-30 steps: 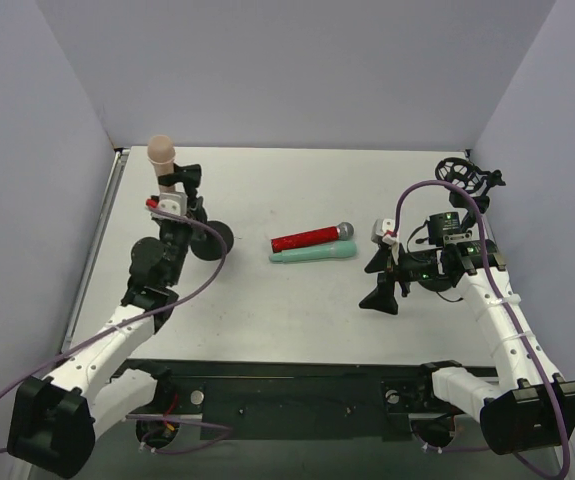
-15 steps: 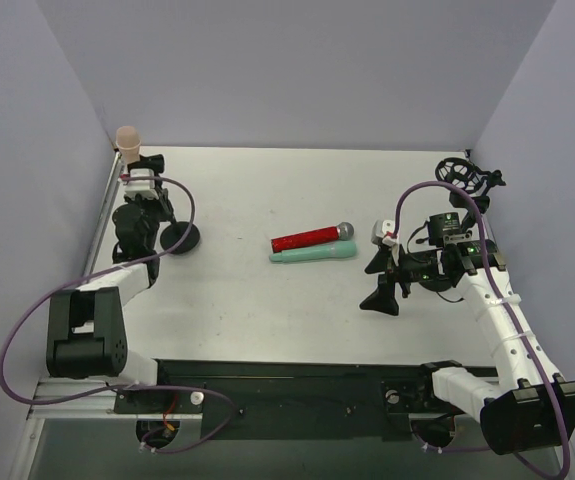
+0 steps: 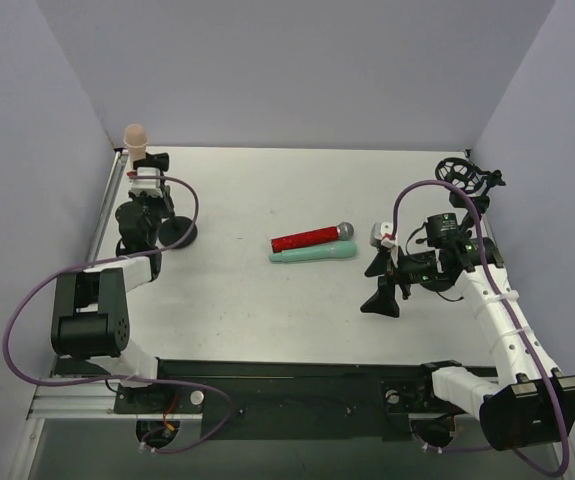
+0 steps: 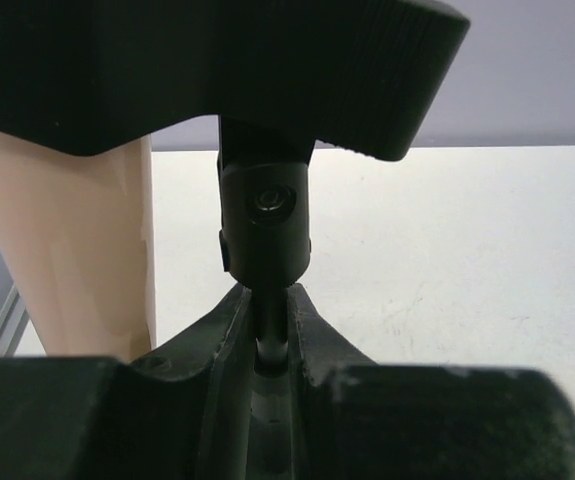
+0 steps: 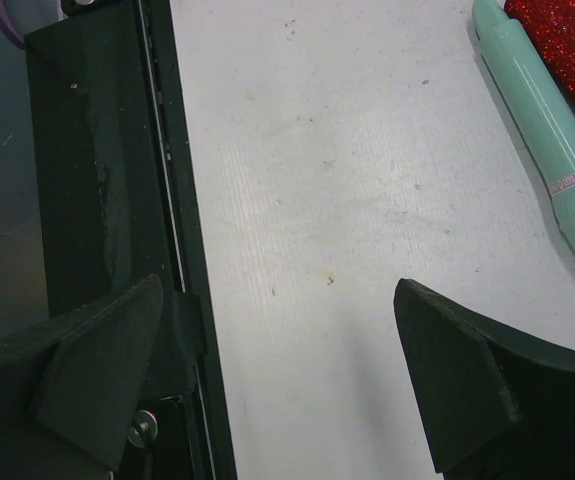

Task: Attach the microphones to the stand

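Here, the pink microphone point(image 3: 136, 136) sits upright, clipped into the stand point(image 3: 181, 236).

Bare tabletop point(image 3: 267, 190) lies open across the far middle and along the near rail point(image 3: 297, 385). At centre, the red microphone point(image 3: 312, 238) and mint microphone point(image 3: 312, 254) lie side by side, barring a straight left-right crossing. The stand point(image 3: 179, 235) bearing the pink microphone point(image 3: 135, 135) crowds the left wall point(image 3: 67, 150); a black mount point(image 3: 464, 175) fills the far-right corner.
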{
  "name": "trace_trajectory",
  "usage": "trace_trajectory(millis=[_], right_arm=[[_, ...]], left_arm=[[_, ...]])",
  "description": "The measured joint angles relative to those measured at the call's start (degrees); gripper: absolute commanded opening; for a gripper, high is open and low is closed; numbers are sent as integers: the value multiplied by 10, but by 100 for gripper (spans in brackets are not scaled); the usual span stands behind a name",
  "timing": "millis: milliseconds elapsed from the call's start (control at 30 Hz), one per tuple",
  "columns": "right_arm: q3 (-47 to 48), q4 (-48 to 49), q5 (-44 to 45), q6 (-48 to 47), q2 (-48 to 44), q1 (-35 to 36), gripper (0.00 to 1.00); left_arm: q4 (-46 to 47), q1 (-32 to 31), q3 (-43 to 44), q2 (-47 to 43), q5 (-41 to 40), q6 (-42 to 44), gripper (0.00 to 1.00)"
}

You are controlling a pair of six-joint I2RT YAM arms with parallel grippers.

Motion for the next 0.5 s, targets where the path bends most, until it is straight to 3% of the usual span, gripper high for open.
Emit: trace_trajectory(millis=[67,133,367,500], right_arm=[[0,-4,0,-5,0,0,94],[0,-7,0,-9,0,0,94],[1,-18,0,-22,0,0,94],[2,-23,0,-26,-1,0,94]], left_arm=[[3,0,-5,-2,-1,-1,57],[8,0,-14,-13,-2,-3,64],[-4,-5,-51,-104,-18,-18,70],[-72,-6,-64,-186,-25,-40,76]])
